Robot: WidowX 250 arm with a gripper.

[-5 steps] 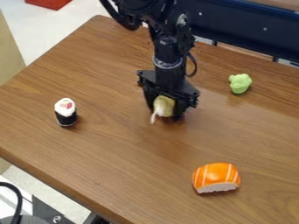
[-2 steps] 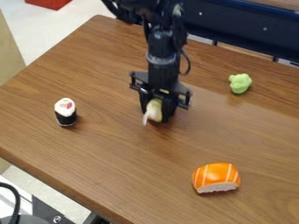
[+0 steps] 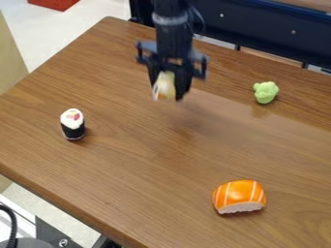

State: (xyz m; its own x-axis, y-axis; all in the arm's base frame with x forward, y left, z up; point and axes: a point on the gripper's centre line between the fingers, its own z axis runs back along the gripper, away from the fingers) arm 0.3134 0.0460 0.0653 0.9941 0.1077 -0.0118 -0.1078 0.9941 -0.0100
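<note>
In the camera view, the black gripper (image 3: pixel 167 95) is closed on a pale yellow-and-white toy piece (image 3: pixel 165 86), gripping it between its two fingers. The piece is raised above the wooden table (image 3: pixel 129 169), well beyond the toy salmon nigiri (image 3: pixel 240 193) and to its left in the view. Its long axis runs nearly upright, with one end up toward the gripper's body and the other pointing down at the table; white shows along its left side. What kind of food it stands for is hard to tell.

The nigiri lies with its long axis roughly across the view, its orange, white-striped top up and its white rice side facing the near edge. Well to the left of the nigiri and farther back, a toy sushi roll (image 3: pixel 72 124) stands on end, black wrap below and white top with pink and green marks above. Behind the nigiri and slightly to its right sits a lumpy light-green toy (image 3: pixel 265 92). Far beyond the nigiri, at the upper left, is a red object (image 3: pixel 54 4) on the floor (image 3: pixel 84 22).
</note>
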